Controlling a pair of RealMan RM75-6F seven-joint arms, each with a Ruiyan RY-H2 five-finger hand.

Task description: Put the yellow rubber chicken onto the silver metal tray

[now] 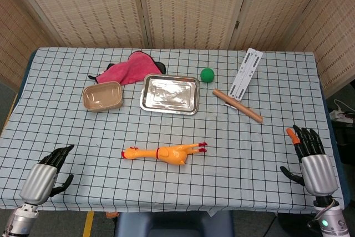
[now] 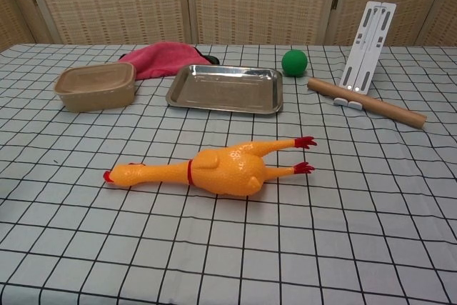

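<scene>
The yellow rubber chicken (image 1: pixel 165 152) lies flat on the checked tabletop (image 1: pixel 66 120), near the front, with its head to the left and its red feet to the right. The silver tray (image 1: pixel 170 94) sits farther back, well apart from it, and holds nothing. The left hand (image 1: pixel 47 172) is at the front left corner, fingers apart, holding nothing. The right hand (image 1: pixel 312 159) is at the front right edge, fingers spread and holding nothing.

A lab test bench; checked tablecloth (image 1: pixel 166 131), woven screens (image 1: pixel 188 6) walling it off.
</scene>
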